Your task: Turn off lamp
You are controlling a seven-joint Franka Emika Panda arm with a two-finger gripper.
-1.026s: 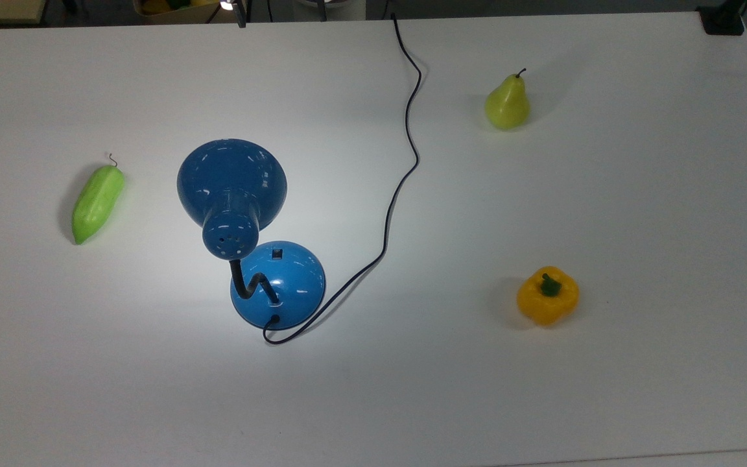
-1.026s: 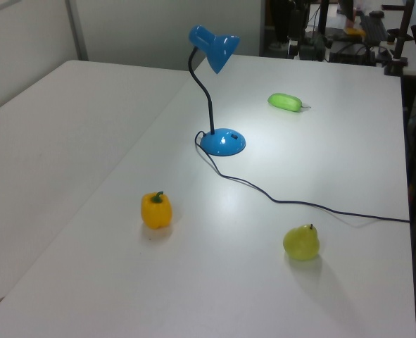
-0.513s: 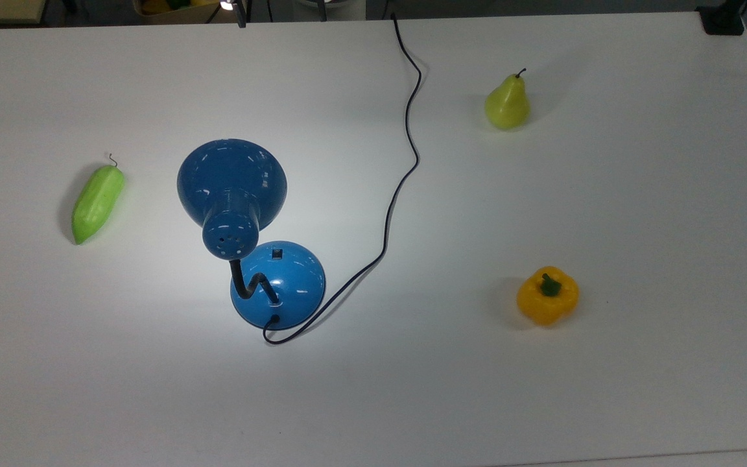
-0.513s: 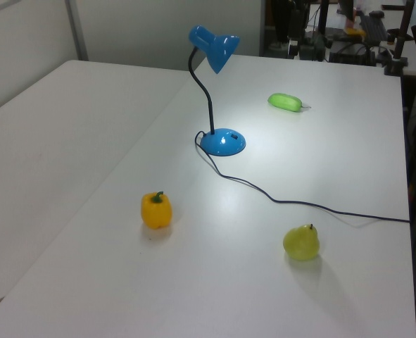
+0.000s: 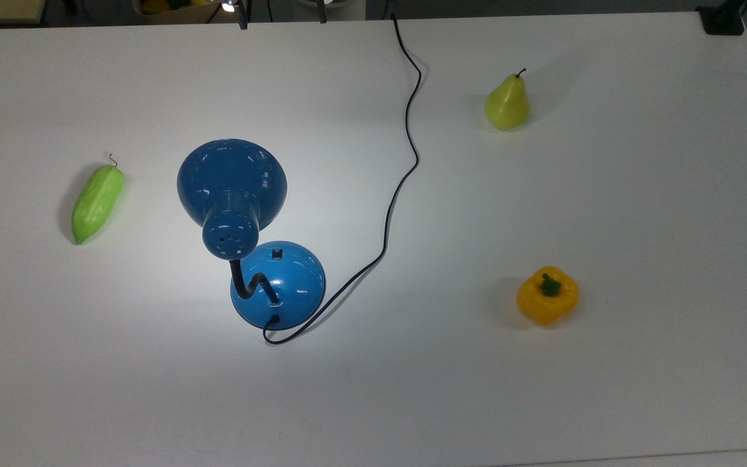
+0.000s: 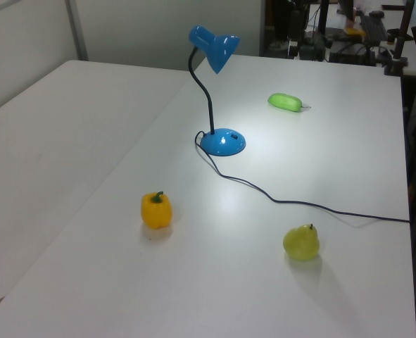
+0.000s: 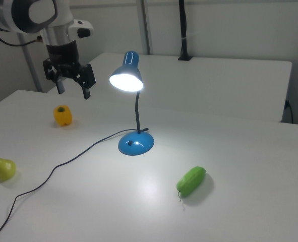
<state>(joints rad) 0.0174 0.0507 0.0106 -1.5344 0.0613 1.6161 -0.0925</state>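
Lamp [image 5: 276,282], lit, left of centre on bench [image 5: 639,207] in top view: glossy, likely slippery, top-heavy; press base switch [image 5: 276,253], no grasp; end effector [image 7: 71,85] spread, empty, upper left in right view.

Bare table around the lamp [image 5: 277,283] base, shade [image 5: 231,180] overhanging the switch, cord [image 5: 391,207] trailing alongside.

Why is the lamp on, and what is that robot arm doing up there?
The blue lamp is lit, throwing a bright patch on the white table. The robot's gripper hangs in the air with its fingers open, near the table's edge, holding nothing. It hasn't reached the small black switch on the lamp's base. A pear and a green vegetable lie untouched.
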